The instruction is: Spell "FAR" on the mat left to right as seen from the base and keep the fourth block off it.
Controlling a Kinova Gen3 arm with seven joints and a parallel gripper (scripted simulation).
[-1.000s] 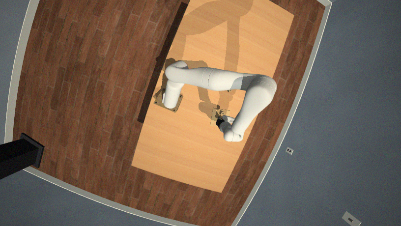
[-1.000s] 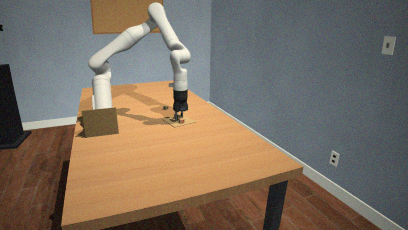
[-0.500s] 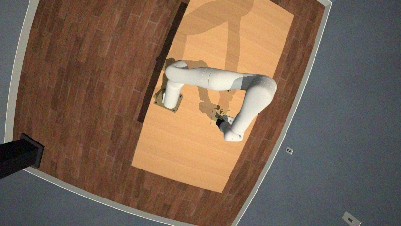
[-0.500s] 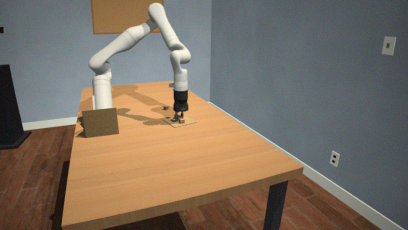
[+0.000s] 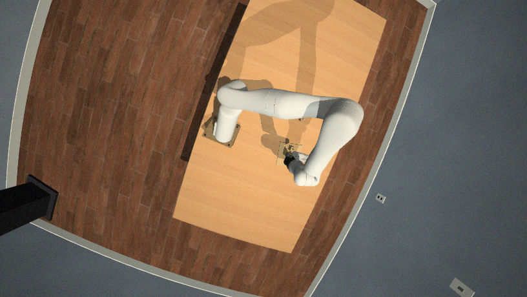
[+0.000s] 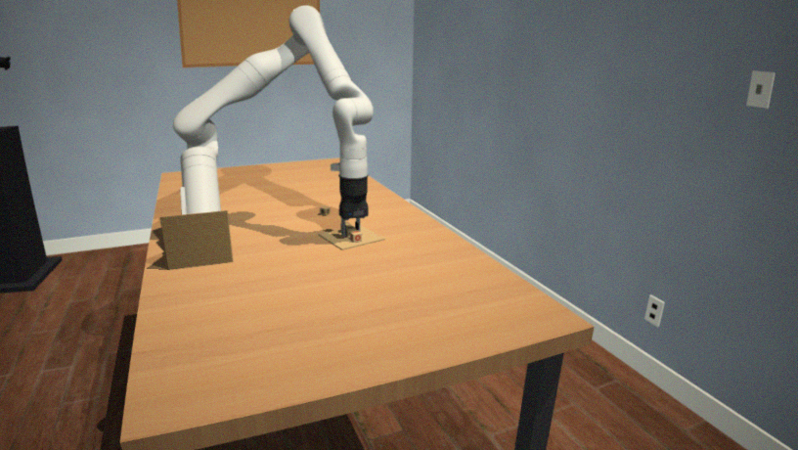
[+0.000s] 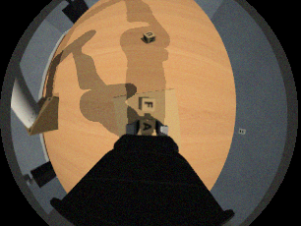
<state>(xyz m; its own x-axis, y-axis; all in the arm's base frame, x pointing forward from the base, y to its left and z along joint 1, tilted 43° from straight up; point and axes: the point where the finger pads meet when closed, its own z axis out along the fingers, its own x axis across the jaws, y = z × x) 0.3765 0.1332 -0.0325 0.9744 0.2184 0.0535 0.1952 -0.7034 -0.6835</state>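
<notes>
Block A between parted fingers

Left in the exterior view, a mounting block (image 5: 233, 137) (image 6: 197, 240) (image 7: 50, 114) stands well apart from the mat (image 5: 280, 156) (image 6: 339, 243) (image 7: 172, 115). A loose block (image 5: 301, 119) (image 6: 325, 211) (image 7: 149, 37) sits off it. Block F (image 7: 148, 104) lies face-up on the mat, beside dark-lettered, shaded block A (image 7: 147, 127). The gripper (image 5: 289, 154) (image 6: 350, 228) (image 7: 147, 125), mostly open, straddles A, apparently ungripped.
</notes>
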